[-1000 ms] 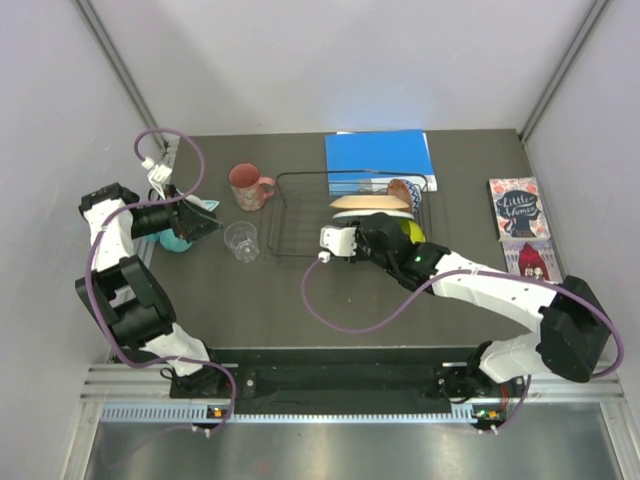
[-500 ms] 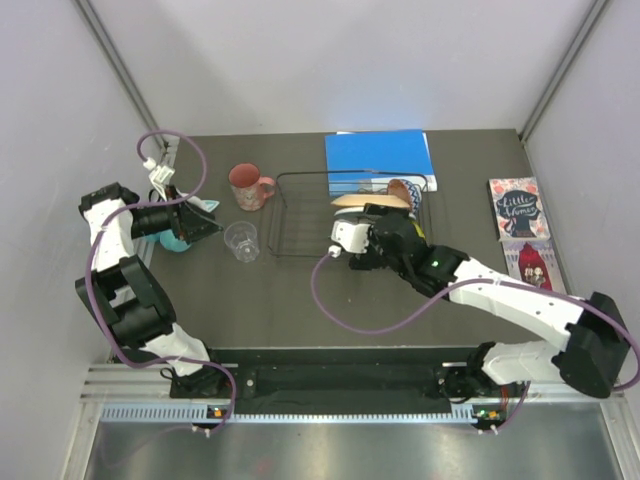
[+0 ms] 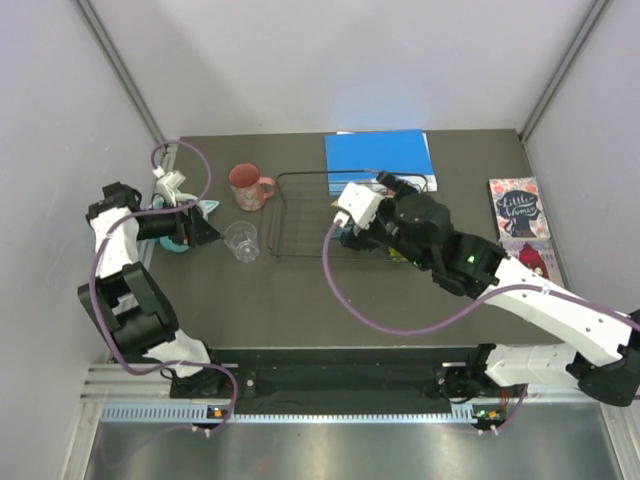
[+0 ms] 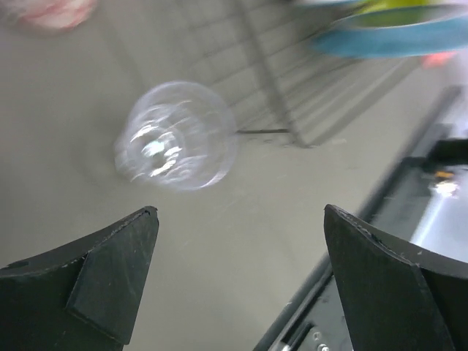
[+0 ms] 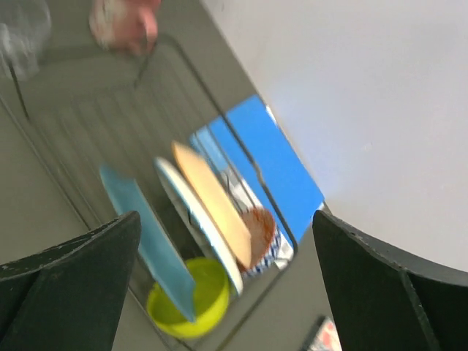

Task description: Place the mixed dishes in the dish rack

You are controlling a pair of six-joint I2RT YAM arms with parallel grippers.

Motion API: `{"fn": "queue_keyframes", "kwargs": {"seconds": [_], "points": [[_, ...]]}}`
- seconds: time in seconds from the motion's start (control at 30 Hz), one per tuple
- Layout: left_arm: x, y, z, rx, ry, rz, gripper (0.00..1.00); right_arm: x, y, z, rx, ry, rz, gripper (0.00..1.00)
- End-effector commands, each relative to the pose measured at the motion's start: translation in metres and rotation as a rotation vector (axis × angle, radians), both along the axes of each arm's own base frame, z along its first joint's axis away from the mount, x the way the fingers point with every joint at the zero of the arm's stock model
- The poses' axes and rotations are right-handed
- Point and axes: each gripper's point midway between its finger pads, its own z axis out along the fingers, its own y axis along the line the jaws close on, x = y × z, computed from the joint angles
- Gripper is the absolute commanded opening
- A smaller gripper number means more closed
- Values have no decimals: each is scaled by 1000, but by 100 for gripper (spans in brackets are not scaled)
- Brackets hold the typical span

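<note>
**Right end of the rack loaded, mug and cup out on the table**

Inside the dish rack [image 3: 300, 176], toward its right end: three plates standing on edge in a row, each leaning a little. Nearest, the teal scalloped plate [image 5: 135, 208]; next, the white plate [image 5: 191, 213]; farthest, the peach bird-pattern plate [image 5: 213, 206]. At the right end of that row, by the teal plate's edge, the yellow-green bowl [image 5: 191, 301], mouth up. Behind the peach plate, on the side toward the blue book [image 3: 380, 158], a reddish-brown thing with a blue-and-white pattern [image 5: 259, 230] (too blurred to name).

Outside the rack, on the table [image 3: 300, 300]: pink mug [image 3: 248, 186] just off the far left corner of the rack, upright, handle turned toward the wires. Clear cup [image 3: 241, 241] just off the near left corner, upright, the table showing through its walls.

Right gripper [image 5: 225, 219] raised over the loaded end of the rack, fingers spread wide, holding nothing. Left gripper [image 4: 240, 212] low at the left side of the table, aimed at the clear cup, fingers likewise wide apart and well clear of the cup. Teal cat-ear headphones [image 3: 178, 243] on the table under that left wrist
</note>
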Motion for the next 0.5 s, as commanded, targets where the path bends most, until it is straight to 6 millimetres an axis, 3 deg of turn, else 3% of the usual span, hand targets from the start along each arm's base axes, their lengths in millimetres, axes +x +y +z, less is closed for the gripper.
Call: {"fn": "queue_keyframes", "kwargs": {"seconds": [0.0, 0.03, 0.1, 0.13, 0.23, 0.33, 0.4, 0.47], "points": [[51, 27, 17, 259, -70, 242, 99, -21, 46, 97, 472, 142, 115, 100], [61, 30, 32, 273, -91, 277, 99, -18, 51, 105, 508, 192, 172, 100], [70, 34, 41, 240, -41, 332, 99, -41, 83, 115, 586, 359, 422, 100], [80, 38, 61, 237, -75, 350, 99, -45, 92, 115, 598, 369, 471, 100], [102, 37, 77, 215, -118, 354, 99, -13, 101, 103, 637, 400, 330, 100], [135, 31, 74, 291, -149, 363, 99, 7, 97, 88, 635, 398, 214, 100], [162, 36, 63, 368, -143, 395, 99, 4, 91, 86, 672, 374, 201, 100], [181, 24, 55, 383, -142, 375, 99, 6, 85, 88, 714, 338, 177, 100]]}}
